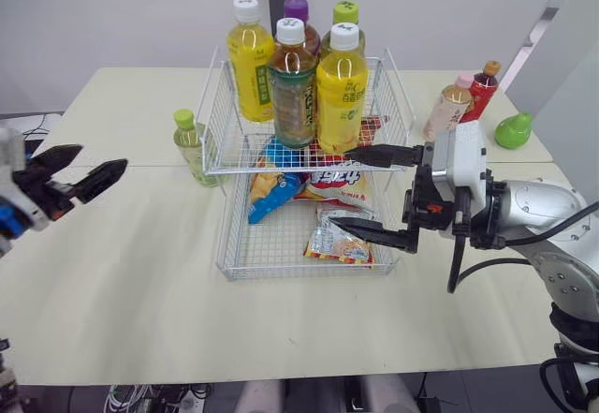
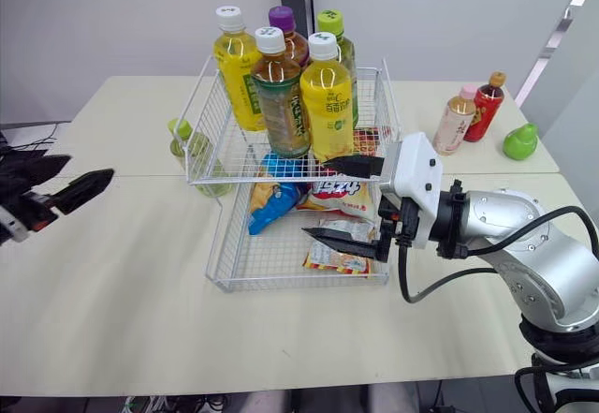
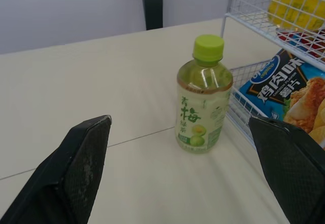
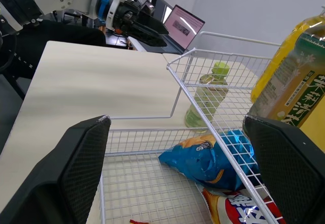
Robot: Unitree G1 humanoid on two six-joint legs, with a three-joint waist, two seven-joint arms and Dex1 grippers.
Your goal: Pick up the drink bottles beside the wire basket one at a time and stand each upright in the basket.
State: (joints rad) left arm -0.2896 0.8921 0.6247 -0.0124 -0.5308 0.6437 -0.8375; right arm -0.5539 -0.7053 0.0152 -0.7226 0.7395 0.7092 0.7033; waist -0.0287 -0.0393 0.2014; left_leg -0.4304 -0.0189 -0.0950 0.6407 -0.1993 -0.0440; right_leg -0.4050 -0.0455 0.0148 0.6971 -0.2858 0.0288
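Note:
A two-tier white wire basket stands mid-table. Its upper tier holds several upright bottles, among them a yellow one, a brown tea and another yellow one. A small green-capped bottle stands upright on the table against the basket's left side. My left gripper hovers open, well to the left of it, and faces that bottle. My right gripper is open at the basket's right front, its lower finger over the lower tier.
Snack packets, one of them blue, lie in the lower tier. A pink-capped bottle and a red bottle stand at the back right, next to a green pear-shaped object. Bare tabletop spreads in front and to the left.

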